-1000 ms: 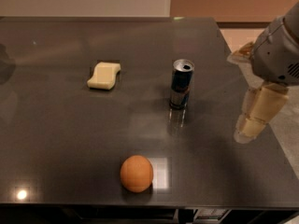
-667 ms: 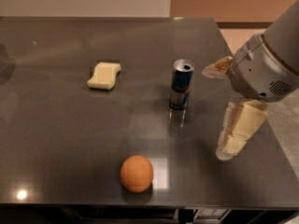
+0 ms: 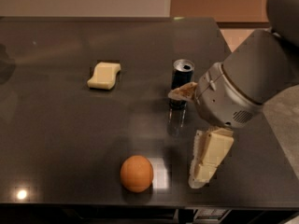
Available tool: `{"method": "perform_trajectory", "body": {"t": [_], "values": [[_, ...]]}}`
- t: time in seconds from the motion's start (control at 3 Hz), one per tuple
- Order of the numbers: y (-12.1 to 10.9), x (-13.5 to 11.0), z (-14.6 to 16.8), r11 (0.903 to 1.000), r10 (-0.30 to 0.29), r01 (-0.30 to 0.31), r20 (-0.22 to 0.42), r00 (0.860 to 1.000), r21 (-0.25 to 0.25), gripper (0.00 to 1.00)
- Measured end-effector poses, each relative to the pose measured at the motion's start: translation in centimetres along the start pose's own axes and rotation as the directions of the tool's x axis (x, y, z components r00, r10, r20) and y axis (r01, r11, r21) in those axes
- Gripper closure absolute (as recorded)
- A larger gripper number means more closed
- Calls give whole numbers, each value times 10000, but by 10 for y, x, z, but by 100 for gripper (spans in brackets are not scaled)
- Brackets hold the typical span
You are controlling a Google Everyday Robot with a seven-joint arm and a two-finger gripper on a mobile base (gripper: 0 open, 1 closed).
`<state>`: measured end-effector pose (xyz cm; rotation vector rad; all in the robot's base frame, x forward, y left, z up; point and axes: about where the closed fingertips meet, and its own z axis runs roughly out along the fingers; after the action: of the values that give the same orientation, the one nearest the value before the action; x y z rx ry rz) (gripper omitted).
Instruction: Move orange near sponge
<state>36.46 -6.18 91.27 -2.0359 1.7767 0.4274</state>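
Over the last second the tool [image 3: 186, 138] has been brought in from the right edge of the counter [image 3: 56, 134], toward the front edge and leftward, so that it is now seen hanging over the front right part of the surface. Its two cream fingers are held wide apart, one tip just beside the can [image 3: 182, 82], the other pointing down toward the front edge; nothing is held between them. The orange [image 3: 137, 173] has not been moved: it is found close to the front edge, about midway along it, to the left of the lower finger and apart from it. The sponge [image 3: 104, 75] also lies where it was, in the back left half of the counter, well apart from the orange. The can has been left standing upright between the middle and the right edge. The approach is judged to be under way and the grasp not yet made; the carry toward the sponge is still to be done. Care is called for near the can, since one finger is very close to it
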Motion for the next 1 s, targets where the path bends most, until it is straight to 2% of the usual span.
{"method": "perform_trajectory", "body": {"t": [0.67,1.0], "values": [[13,-23,57,9955,-736,734,-14,9973,-594,0],[17,-33,77,9925,-821,839,244,9963,-886,0]]}}
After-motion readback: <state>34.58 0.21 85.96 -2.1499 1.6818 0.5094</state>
